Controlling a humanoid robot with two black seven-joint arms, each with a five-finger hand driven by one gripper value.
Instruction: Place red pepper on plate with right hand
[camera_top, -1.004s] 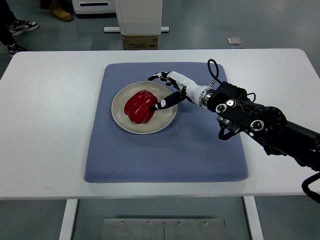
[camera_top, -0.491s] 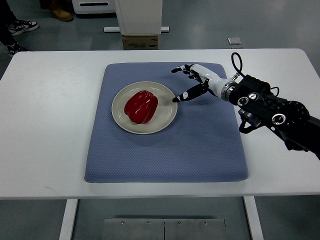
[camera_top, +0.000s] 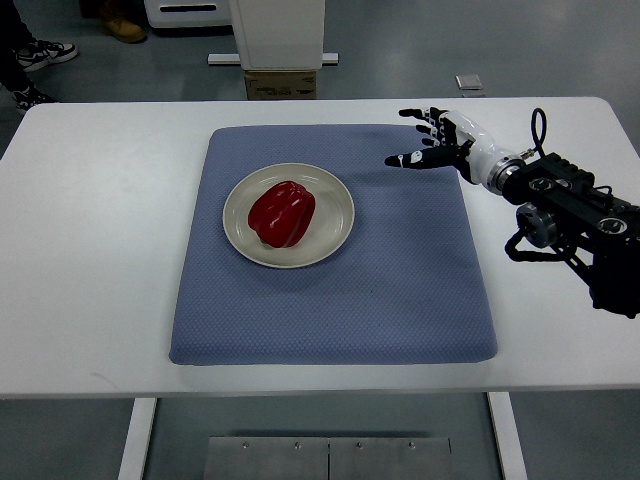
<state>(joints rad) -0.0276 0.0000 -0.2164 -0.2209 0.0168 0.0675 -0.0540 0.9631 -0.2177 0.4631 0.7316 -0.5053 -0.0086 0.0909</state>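
A red pepper (camera_top: 282, 213) lies on a round cream plate (camera_top: 331, 230) in the upper middle of a blue-grey mat (camera_top: 400, 280). My right hand (camera_top: 425, 140) is open and empty, fingers spread, over the mat's upper right corner, well to the right of the plate and apart from it. Its black arm comes in from the right edge. The left arm is out of view.
The mat lies on a white table (camera_top: 100, 250). A cardboard box (camera_top: 281, 84) and a white stand (camera_top: 277, 30) are behind the table's far edge. A person's shoes (camera_top: 40, 50) show at the top left on the floor.
My right hand has drawn back to the right, from the plate's rim to the mat's upper right corner. The pepper stays on the plate.
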